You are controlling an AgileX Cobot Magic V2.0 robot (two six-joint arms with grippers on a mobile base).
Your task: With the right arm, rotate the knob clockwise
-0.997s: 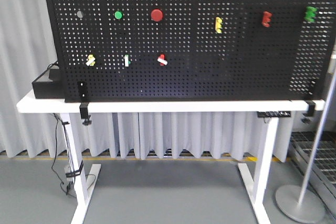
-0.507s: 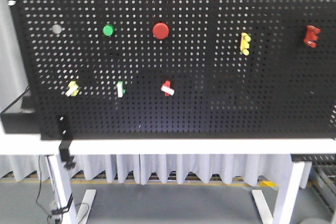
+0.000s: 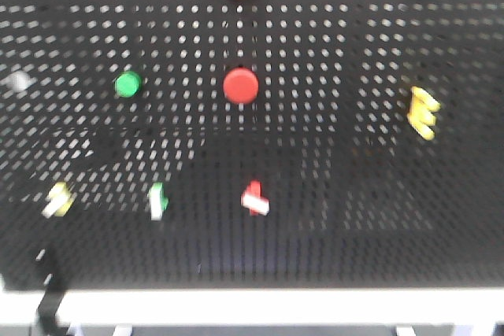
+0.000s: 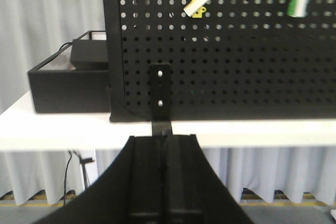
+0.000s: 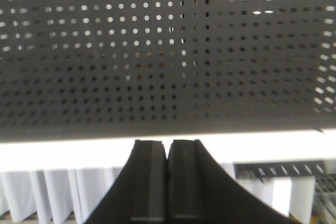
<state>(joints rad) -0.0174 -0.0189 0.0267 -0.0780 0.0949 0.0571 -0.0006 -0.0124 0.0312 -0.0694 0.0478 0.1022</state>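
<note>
No text, label, brand or number can be read on the pegboard (image 3: 331, 218).

You had a white table (image 4: 47, 129) carrying it all. The black pegboard (image 4: 236, 66) stood upright on it, its lower edge resting near the table's front. A black box (image 4: 68, 85) sat at the left end, just beside the board. A black bracket (image 4: 159, 98) hooked over the table's front edge.
</note>
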